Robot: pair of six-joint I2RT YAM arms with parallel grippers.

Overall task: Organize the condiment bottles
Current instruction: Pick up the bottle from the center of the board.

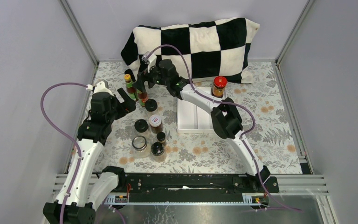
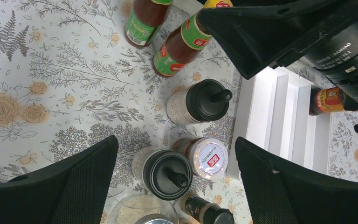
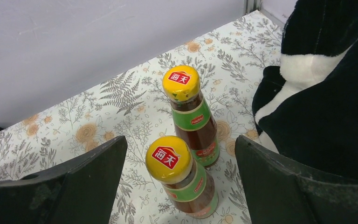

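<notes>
Two slim yellow-capped sauce bottles stand at the back left, the near one (image 3: 177, 175) and the far one (image 3: 191, 116). My right gripper (image 3: 179, 186) is open, its fingers on either side of the near bottle, not touching it; from above it (image 1: 142, 86) hangs over the near bottle only. My left gripper (image 2: 176, 179) is open and empty above a cluster: three black-capped spice jars (image 2: 205, 100) (image 2: 168, 173), a white-lidded jar (image 2: 208, 157), a small dark bottle (image 2: 209, 212) and a clear glass jar (image 1: 139, 143). A red-lidded jar (image 1: 219, 86) stands at the tray's back right corner.
A white rectangular tray (image 1: 189, 116) lies right of the cluster. A black-and-white checked pillow (image 1: 200, 44) leans on the back wall, close behind my right gripper. Metal frame posts and grey walls bound the flowered tablecloth at the back, left and right.
</notes>
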